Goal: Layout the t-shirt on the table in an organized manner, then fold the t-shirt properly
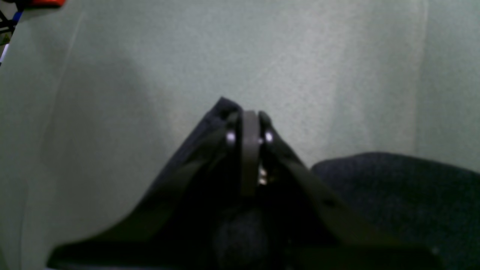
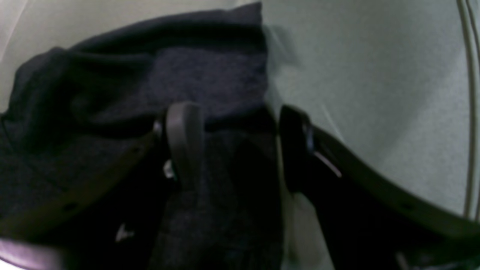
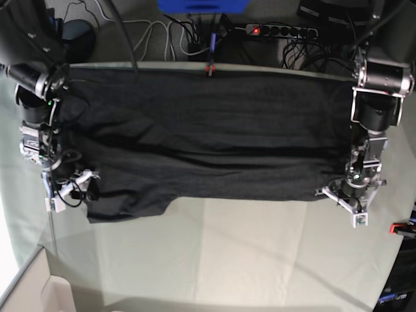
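Left gripper (image 1: 249, 125): jaws pressed together, apparently pinching a dark edge of the t-shirt (image 3: 208, 136), though blur hides the exact contact; sits at the shirt's lower corner on the base view's right side. Right gripper (image 2: 240, 142): jaws spread wide, one finger (image 2: 183, 138) over dark fabric, the other finger (image 2: 296, 150) at the fabric's edge beside bare cloth. T-shirt stretched wide across the far half of the table (image 3: 260, 253), plain dark side up, long creases running across it. Red clamp (image 3: 209, 67) at the far table edge, power strip (image 3: 279, 30) beyond.
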Robot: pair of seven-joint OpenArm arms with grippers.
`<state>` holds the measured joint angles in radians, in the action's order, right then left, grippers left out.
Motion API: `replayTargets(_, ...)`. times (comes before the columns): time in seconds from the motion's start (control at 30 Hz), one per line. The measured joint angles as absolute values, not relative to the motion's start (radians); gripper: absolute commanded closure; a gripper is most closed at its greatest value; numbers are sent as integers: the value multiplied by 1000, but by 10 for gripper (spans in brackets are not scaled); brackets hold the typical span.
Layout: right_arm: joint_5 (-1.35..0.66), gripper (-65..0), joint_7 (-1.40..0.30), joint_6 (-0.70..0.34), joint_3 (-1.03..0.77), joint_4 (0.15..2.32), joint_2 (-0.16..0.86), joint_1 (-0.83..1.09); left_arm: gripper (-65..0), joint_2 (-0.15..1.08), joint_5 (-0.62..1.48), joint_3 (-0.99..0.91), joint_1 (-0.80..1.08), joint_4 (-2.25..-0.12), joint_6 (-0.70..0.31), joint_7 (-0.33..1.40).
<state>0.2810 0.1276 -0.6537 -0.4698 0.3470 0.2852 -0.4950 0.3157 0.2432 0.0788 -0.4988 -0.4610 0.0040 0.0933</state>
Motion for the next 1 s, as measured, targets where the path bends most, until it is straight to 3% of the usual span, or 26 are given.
replayTargets(0.1,281,-285,128,-654,-470,347,285,-495,-1,316,243,79,-498,-461,4,93)
replayTargets(0.2,281,-148,125,-654,-470,347,281,-495,-1,316,243,79,-499,-461,4,93)
replayTargets(0.27,282,-23,120,-654,-470,347,273,-495,-1,316,243,79,-499,-461,4,93)
replayTargets(0.3,284,0,120,-654,-470,347,268,-495,-1,316,243,79,-498,-461,4,94)
replayTargets(0.57,292,0,102,-656,-471,411,258,-531,-1,316,244,79,-499,-478,4,101)
replayTargets(0.73,283,0,105,-654,-475,553,270,-524,-1,329,319,80,-506,-584,3,135)
replayTargets(1.0,285,0,97,-656,-475,572,270,-524,-1,377,459,80,-507,-790,8,266)
